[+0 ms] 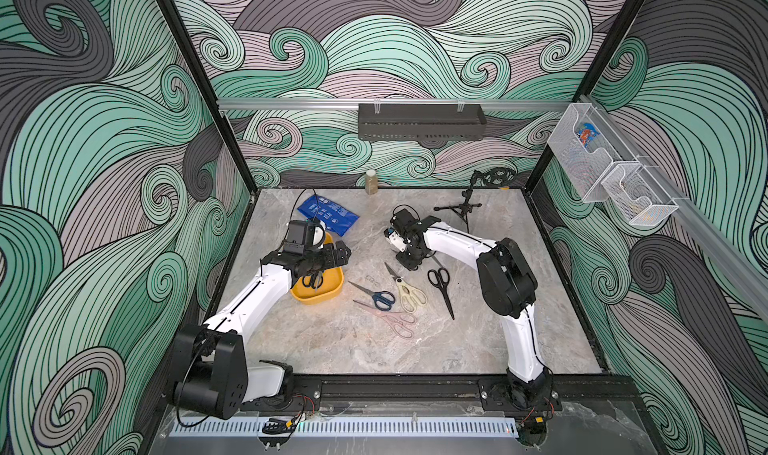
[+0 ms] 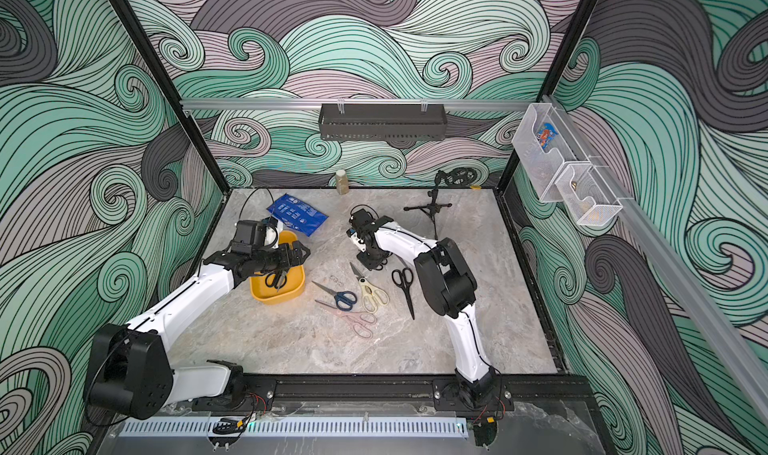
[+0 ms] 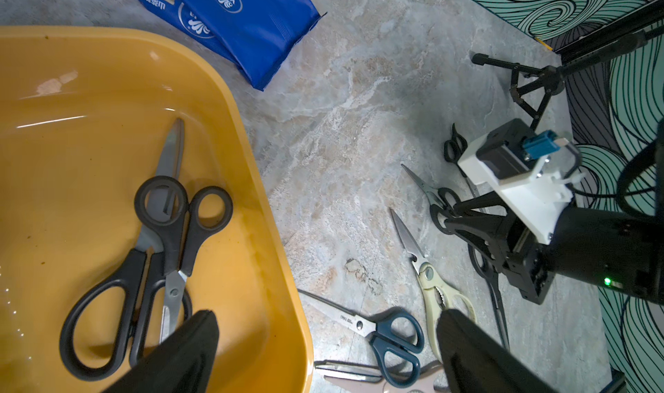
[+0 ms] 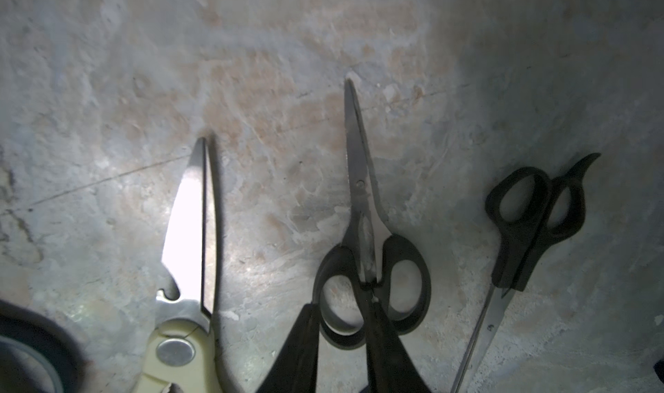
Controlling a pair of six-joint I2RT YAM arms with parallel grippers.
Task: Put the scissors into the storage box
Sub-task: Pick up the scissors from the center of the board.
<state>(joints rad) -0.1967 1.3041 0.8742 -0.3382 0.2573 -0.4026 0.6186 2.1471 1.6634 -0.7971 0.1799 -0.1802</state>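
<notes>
Two black-handled scissors [image 3: 158,251] lying in mustard-yellow plastic box [image 3: 244,165]; left hand [image 3: 325,315] hovering wide open; right hand [image 4: 341,303] lowering over third black-handled pair [image 4: 363,201].

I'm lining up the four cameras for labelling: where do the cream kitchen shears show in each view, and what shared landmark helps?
Top view: cream kitchen shears mid-table, between the blue-handled scissors and the long black scissors.
Top view: shears in the same spot.
Left wrist: shears beside the blue-handled scissors.
Right wrist: shears show blade and pivot only; handles mostly cut off.
Landmark: the right gripper, just beside the shears' blade in every view.
</notes>
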